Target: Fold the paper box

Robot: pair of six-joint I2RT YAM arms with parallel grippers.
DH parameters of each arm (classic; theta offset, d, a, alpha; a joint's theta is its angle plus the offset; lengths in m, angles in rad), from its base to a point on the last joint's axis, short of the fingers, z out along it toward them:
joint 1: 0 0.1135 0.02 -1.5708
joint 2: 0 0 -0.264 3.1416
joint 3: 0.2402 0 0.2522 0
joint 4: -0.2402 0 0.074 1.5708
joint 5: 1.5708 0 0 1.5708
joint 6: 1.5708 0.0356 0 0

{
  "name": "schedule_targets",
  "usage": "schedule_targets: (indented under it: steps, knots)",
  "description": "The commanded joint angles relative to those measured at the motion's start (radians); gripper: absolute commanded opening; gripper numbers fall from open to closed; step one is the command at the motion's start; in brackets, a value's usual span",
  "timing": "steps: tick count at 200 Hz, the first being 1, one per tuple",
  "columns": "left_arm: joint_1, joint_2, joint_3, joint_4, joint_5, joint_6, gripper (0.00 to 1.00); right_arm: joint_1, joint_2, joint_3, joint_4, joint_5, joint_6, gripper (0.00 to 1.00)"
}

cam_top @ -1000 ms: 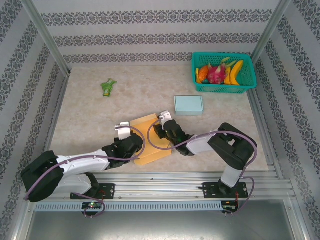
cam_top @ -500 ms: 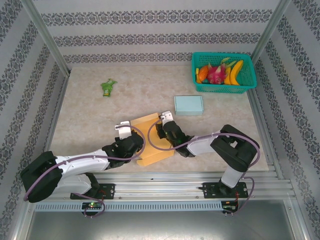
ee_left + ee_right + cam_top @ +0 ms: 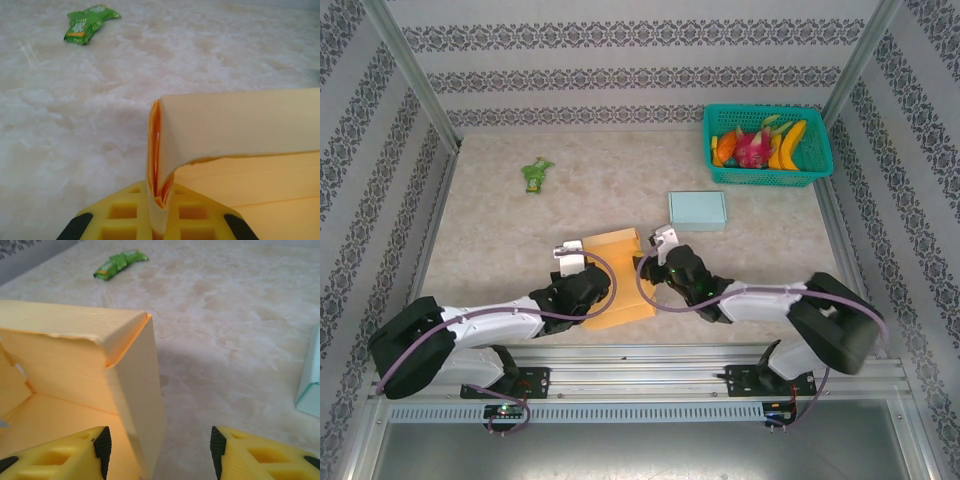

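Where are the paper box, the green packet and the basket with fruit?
paper box (image 3: pixel 623 262), top view, on its flat orange panel.
green packet (image 3: pixel 535 174), top view, on its middle.
basket (image 3: pixel 770 176), top view, on its near wall.

No legible text anywhere; print on green packet (image 3: pixel 87 22) too blurred.

The top camera looks steeply down from above and behind the near edge, taking in the whole tabletop (image 3: pixel 520 230). Both wrist cameras sit low and very close to the yellow paper box (image 3: pixel 618 255), facing outward across the marble surface. All three views share that box and the green packet (image 3: pixel 535 174).
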Motion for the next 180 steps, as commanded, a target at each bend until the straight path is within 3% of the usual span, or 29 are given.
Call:
schedule_targets:
  steps: [1, 43, 82, 140, 180]
  knots:
    - [0.007, 0.014, -0.035, 0.16, -0.013, 0.115, 0.0, -0.011, -0.131, -0.036, -0.107, -0.012, 0.044, 0.58]
    - [0.006, 0.132, -0.082, 0.462, 0.088, 0.266, 0.0, -0.061, -0.324, 0.037, -0.338, -0.012, 0.092, 0.57]
    - [0.006, 0.289, -0.058, 0.668, 0.184, 0.388, 0.0, -0.109, -0.31, 0.111, -0.428, -0.035, 0.104, 0.55]
    - [0.006, 0.464, -0.044, 0.841, 0.233, 0.43, 0.0, -0.122, -0.214, 0.067, -0.367, -0.023, 0.114, 0.54]
    - [0.006, 0.505, -0.055, 0.897, 0.243, 0.431, 0.0, -0.124, -0.163, -0.024, -0.286, 0.015, 0.136, 0.54]
